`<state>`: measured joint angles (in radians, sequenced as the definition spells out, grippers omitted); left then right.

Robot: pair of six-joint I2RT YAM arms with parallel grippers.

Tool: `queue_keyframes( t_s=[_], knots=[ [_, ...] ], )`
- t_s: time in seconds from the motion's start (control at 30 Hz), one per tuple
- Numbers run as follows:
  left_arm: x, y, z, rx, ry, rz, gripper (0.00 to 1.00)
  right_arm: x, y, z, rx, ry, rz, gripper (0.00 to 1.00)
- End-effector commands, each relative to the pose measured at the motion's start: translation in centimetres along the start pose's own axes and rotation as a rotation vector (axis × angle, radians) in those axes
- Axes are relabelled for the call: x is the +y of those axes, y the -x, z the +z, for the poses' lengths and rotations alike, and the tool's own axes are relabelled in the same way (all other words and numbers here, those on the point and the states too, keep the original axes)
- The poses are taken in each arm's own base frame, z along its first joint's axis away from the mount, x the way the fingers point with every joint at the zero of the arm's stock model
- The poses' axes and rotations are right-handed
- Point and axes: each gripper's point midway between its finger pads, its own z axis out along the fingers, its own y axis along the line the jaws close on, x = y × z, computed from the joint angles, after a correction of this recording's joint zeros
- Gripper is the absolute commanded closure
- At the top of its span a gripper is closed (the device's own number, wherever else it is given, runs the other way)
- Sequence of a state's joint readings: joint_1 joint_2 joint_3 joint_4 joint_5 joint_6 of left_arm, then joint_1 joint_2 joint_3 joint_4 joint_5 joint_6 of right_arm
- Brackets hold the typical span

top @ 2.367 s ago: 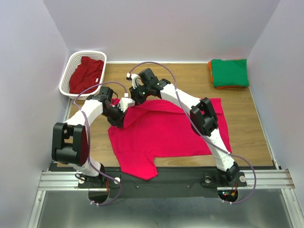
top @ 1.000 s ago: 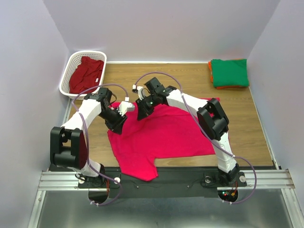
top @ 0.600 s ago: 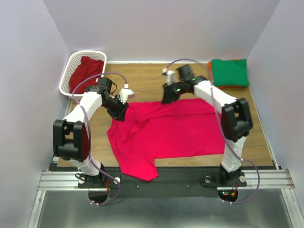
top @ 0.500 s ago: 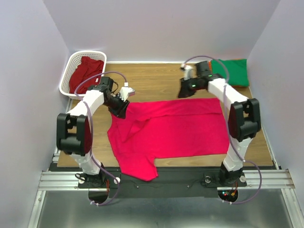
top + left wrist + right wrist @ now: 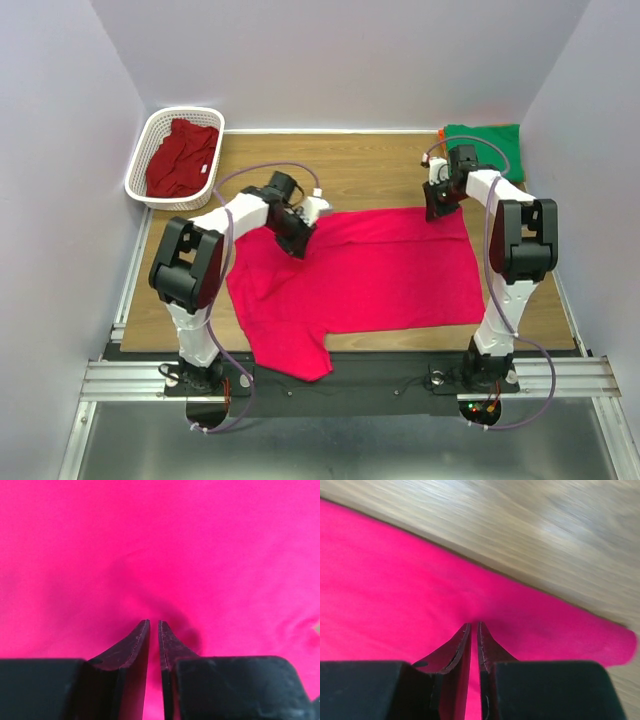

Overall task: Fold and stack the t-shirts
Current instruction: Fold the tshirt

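At far left a crimson t-shirt (image 5: 180,160) lies bunched in the white basket (image 5: 138,165), while the pink-red t-shirt (image 5: 370,270) lies spread over the middle of the wooden surface (image 5: 360,170). It looks light, limp cloth that will sag and crease, so it is best pinched at its far edge and corners. The left gripper (image 5: 154,622) is down on the shirt's far-left part, jaws clenched to a sliver sweeping over the cloth with nothing between them. The right gripper (image 5: 473,625) is at the far-right corner, jaws equally narrow on the hem, with the folded green t-shirt (image 5: 500,135) just beyond.
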<state>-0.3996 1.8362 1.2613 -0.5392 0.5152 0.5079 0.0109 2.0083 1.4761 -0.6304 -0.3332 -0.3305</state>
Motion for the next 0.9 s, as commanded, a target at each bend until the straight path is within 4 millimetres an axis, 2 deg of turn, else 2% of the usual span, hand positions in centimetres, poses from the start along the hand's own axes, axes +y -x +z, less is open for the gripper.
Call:
queue_keyframes(
  t_s=[0.0,0.13,0.23,0.37,0.4,0.43,0.5,0.57,0.7,0.83,0.87],
  knots=[
    [-4.5,-0.9,0.4,0.047,-0.13,0.071,0.76,-3.4,-1.1,-0.1,0.039,-0.081,-0.008,0.85],
    [-6.0,0.0,-1.8,0.004,-0.165,0.133,0.71,-3.4,-1.3,0.0,0.047,-0.076,-0.008,0.85],
    [-6.4,-0.8,-3.1,0.014,-0.194,0.139,0.68,-3.5,-1.0,-0.6,0.039,-0.087,-0.017,0.85],
    [-1.9,-0.9,-5.6,-0.047,-0.072,0.021,0.66,-3.9,-0.2,-1.8,0.014,-0.111,-0.033,0.85],
    [-0.5,-0.8,-6.0,-0.066,-0.036,-0.005,0.65,-4.1,-0.1,-2.0,0.011,-0.12,-0.043,0.85],
    [2.0,-1.4,-6.8,-0.071,0.037,-0.062,0.64,-4.1,0.0,-2.1,0.01,-0.122,-0.046,0.85],
    [4.5,-1.6,-7.0,-0.082,0.12,-0.121,0.62,-4.2,-0.6,-1.5,0.031,-0.12,-0.045,0.85],
    [6.5,-2.6,-6.4,-0.048,0.18,-0.167,0.62,-4.5,-1.3,-0.6,0.057,-0.118,-0.039,0.85],
    [9.2,-4.2,-4.8,0.005,0.226,-0.243,0.62,-5.4,-2.6,0.7,0.11,-0.141,-0.034,0.85],
    [12.4,-5.8,-3.7,0.042,0.29,-0.319,0.66,-6.9,-2.7,1.8,0.123,-0.19,-0.029,0.85],
    [13.5,-5.2,-4.0,0.029,0.308,-0.316,0.66,-7.1,-2.5,1.9,0.12,-0.198,-0.024,0.85]
  ],
)
